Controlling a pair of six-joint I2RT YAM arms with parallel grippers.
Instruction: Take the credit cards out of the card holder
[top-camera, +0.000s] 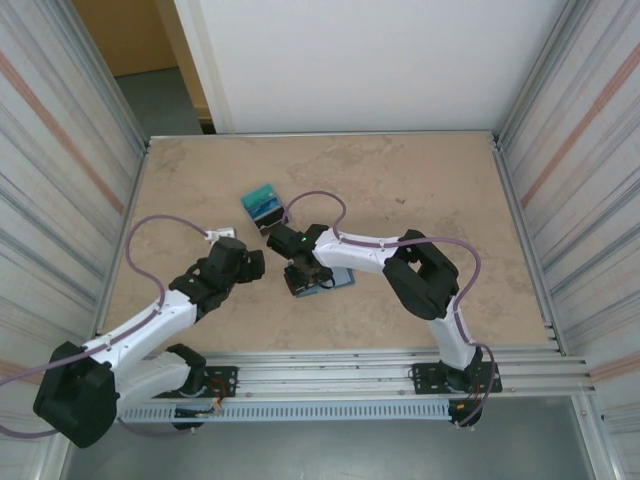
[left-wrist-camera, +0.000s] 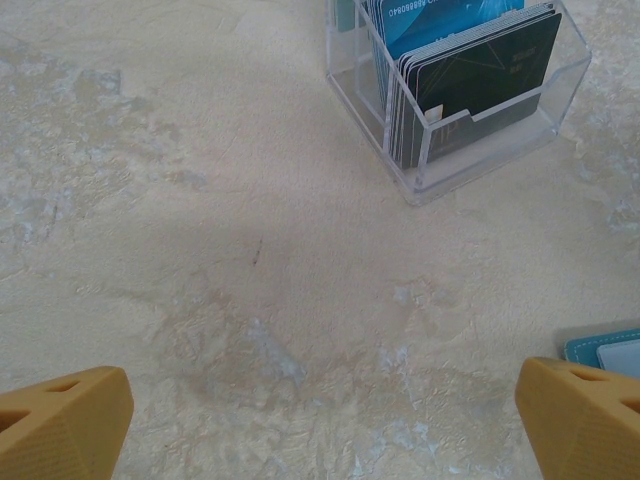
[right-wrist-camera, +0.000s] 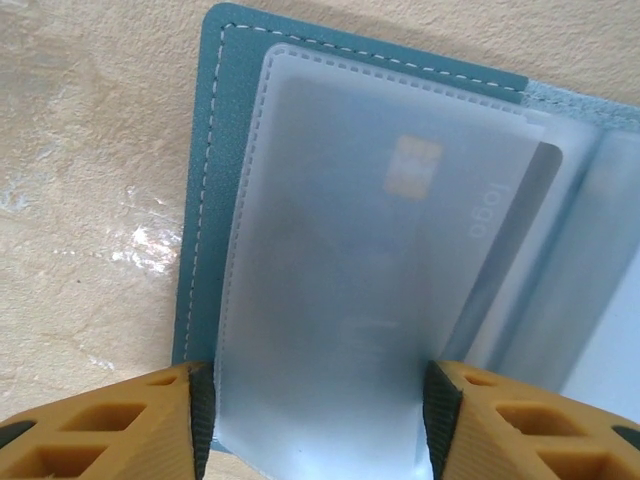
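One grey card (right-wrist-camera: 400, 300) lies inside a frosted, translucent sleeve (right-wrist-camera: 262, 200) of the open card holder (right-wrist-camera: 205, 150). The card is thin and flat, with a small gold chip and pale lettering turned sideways. Its long axis runs roughly up and down the right wrist frame, the top leaning a little right. The sleeve is soft plastic with a stitched, rounded edge. Beneath it the holder's panel is matte slate-blue with white stitching and a rounded corner at the upper left.

In the top view the card holder (top-camera: 342, 279) sits just below the frame's centre, long axis near left to right. The right gripper (right-wrist-camera: 315, 430) stands partly parted over it, its orange fingers flanking the sleeve's lower end. Whether the pads pinch the sleeve cannot be told.

Up and left of it stands a clear box (top-camera: 263, 205) of rigid plastic. In the left wrist view, upper right, it holds dark cards (left-wrist-camera: 470, 90) in front and blue cards (left-wrist-camera: 440, 20) behind, all on edge. The left gripper (left-wrist-camera: 320, 420) is spread wide over bare mottled beige table (left-wrist-camera: 200, 250), holding nothing.
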